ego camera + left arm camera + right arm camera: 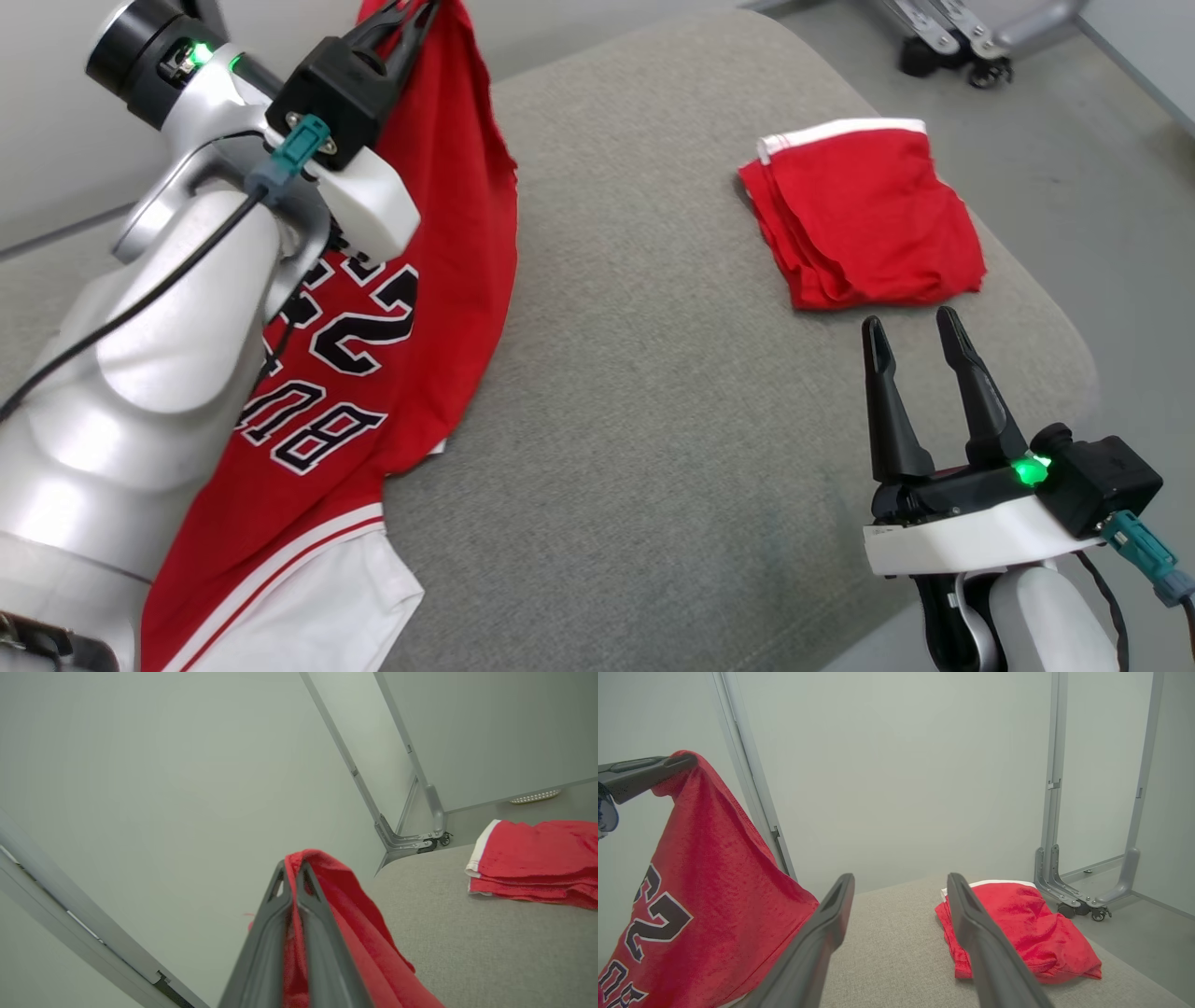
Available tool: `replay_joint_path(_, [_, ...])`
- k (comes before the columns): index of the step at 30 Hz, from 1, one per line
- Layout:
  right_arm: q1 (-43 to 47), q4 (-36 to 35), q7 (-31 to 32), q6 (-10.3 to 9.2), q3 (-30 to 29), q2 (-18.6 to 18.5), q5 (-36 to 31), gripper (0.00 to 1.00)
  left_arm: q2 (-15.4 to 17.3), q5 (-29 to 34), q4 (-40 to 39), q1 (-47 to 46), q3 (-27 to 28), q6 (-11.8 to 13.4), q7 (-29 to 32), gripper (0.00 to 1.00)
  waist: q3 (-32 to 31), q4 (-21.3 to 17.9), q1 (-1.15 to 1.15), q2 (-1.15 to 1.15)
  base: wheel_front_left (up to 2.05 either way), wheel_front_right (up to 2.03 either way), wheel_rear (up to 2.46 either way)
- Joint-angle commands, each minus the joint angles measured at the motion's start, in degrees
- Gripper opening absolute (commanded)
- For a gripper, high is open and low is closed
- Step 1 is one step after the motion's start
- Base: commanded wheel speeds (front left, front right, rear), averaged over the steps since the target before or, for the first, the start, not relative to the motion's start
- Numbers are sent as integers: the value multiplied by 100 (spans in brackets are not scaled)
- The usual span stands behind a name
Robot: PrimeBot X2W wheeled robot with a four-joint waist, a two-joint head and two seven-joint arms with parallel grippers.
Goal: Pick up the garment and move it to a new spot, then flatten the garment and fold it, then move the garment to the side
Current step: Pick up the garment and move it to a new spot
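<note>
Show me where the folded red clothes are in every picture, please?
Head view: the folded red clothes lie at the upper right on the grey cushion, just beyond the open right hand.
Left wrist view: at the right edge, on the cushion.
Right wrist view: lower right of middle, partly behind one finger.
Shared landmark: the wheeled metal frame foot beyond the clothes.

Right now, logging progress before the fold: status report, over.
Left end effector shut on jersey, holding one edge high. Right end effector open, empty. Folded red garment on grey cushion just beyond it, apart from jersey.
</note>
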Motion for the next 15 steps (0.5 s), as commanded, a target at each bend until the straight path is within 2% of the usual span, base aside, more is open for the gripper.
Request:
replay_joint_path(1, [-22,-35,-31,0,17,1,52,100,29,31,440,-218,-39,-25,59,100,289,-336,0,0,0,0,0])
replay_joint_path(8, [77,-54,-33,-1,-13,-2,83,100,74,-34,1554,-685,120,145,-128,100,234,-224,0,0,0,0,0])
replay_joint_path(13, [93,-23,-33,-1,-91,-5,-38,100,34,-144,1795,-737,209,184,-319,100,74,117,0,0,0,0,0])
replay_joint_path(15, [100,30,-33,0,-133,-6,-160,100,15,-307,1807,-538,323,194,-411,100,-109,428,0,0,0,0,0])
